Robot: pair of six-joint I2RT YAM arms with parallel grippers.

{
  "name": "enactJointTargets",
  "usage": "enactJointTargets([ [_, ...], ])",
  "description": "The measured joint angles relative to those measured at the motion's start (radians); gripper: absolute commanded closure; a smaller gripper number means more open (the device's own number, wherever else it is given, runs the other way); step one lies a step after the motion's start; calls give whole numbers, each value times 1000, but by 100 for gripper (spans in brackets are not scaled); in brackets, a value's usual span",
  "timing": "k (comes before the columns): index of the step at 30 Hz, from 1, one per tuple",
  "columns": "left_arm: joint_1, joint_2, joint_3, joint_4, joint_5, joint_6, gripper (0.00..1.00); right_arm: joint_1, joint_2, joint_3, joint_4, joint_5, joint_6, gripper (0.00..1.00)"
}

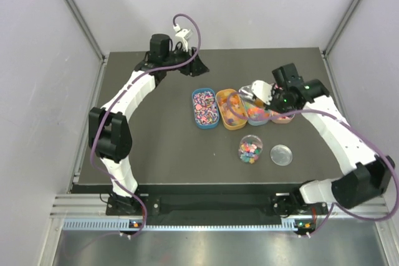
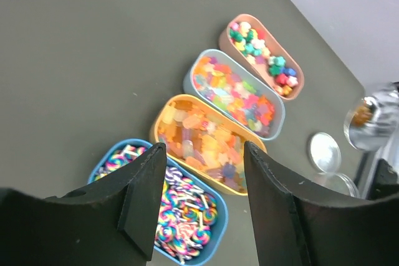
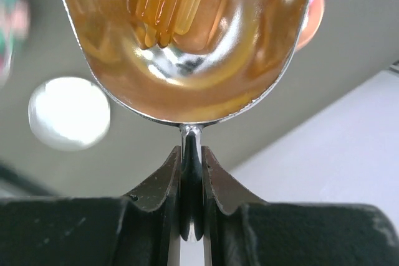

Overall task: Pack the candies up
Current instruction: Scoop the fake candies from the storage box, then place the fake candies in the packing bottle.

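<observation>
Spreading matte and dark, the table (image 1: 156,141) carries four smooth oval trays (image 1: 193,111) side by side. The left pincer (image 2: 204,154) hangs released and empty near the far edge. The right pincer (image 3: 192,154) is clenched on the thin stem of a shiny metal scoop (image 3: 187,48). A clear round jar (image 1: 250,149) stands beside its flat lid (image 1: 281,154). Tiny multicoloured candies (image 2: 206,141) lie in the trays and the jar.

Left claw (image 2: 204,154) wide, right claw (image 3: 192,154) tight
</observation>
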Motion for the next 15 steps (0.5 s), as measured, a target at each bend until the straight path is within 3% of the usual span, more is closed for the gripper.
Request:
enactJointTargets([
  [6, -13, -16, -45, 3, 82, -40, 44, 0, -147, -19, -227, 44, -184, 100],
  [15, -197, -68, -210, -3, 151, -67, 44, 2, -203, -124, -291, 157, -332, 100],
])
